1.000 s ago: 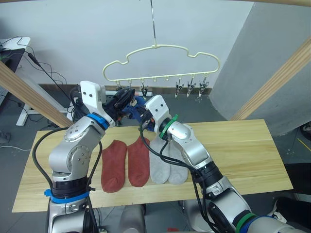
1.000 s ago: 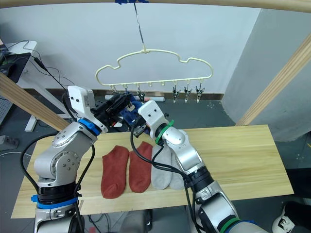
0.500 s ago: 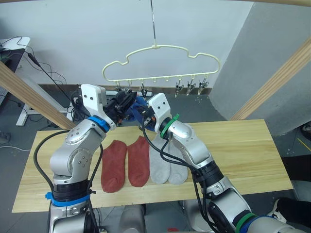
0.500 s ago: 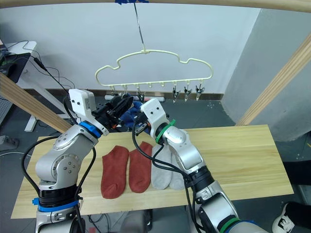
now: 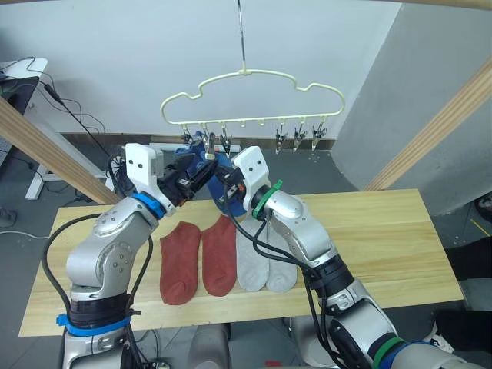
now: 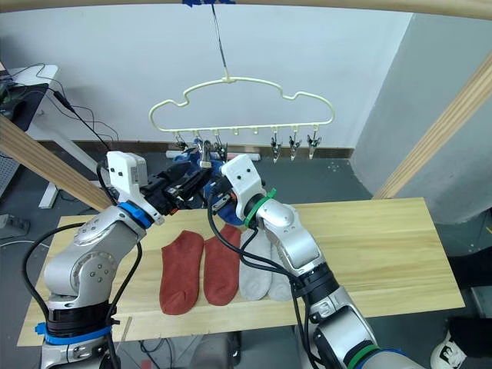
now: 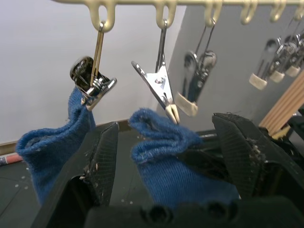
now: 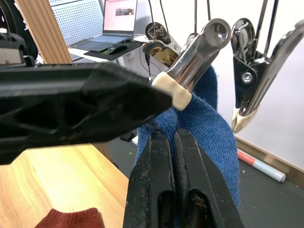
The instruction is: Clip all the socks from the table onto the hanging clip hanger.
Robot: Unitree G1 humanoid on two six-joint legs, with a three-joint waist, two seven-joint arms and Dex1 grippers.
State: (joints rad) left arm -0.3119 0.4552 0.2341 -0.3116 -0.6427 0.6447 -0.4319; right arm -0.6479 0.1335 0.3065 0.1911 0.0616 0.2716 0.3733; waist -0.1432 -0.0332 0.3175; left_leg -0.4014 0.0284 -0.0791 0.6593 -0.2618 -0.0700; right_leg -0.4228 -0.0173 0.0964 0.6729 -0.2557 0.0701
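Two blue socks are up at the clip hanger (image 5: pixel 254 96), which is hanging by its hook above the far edge of the table (image 5: pixel 384 238). At the hanger's left end, the first blue sock (image 7: pixel 52 142) is dangling from the leftmost clip (image 7: pixel 92 80), whose metal tips are biting its cuff. Just right of it, the left gripper (image 7: pixel 166 156) is reaching up under the row with its two black fingers (image 7: pixel 102 156) standing wide apart, one on either side of the second blue sock (image 7: pixel 166 147). That sock's bunched cuff is touching the pale tips of the second clip (image 7: pixel 159 88); whether the clip is actually gripping the cloth cannot be told. Next along, the right gripper (image 8: pixel 176 142) is holding the same second sock from below, its fingers pressed together on the blue knit right under the clip. On the table beneath the arms, two rust-red socks (image 5: pixel 200 257) are lying side by side, and two light grey socks (image 5: pixel 265 261) are lying just to their right, touching each other. Further right along the hanger, three bare clips (image 5: pixel 300 137) are hanging near its far end.
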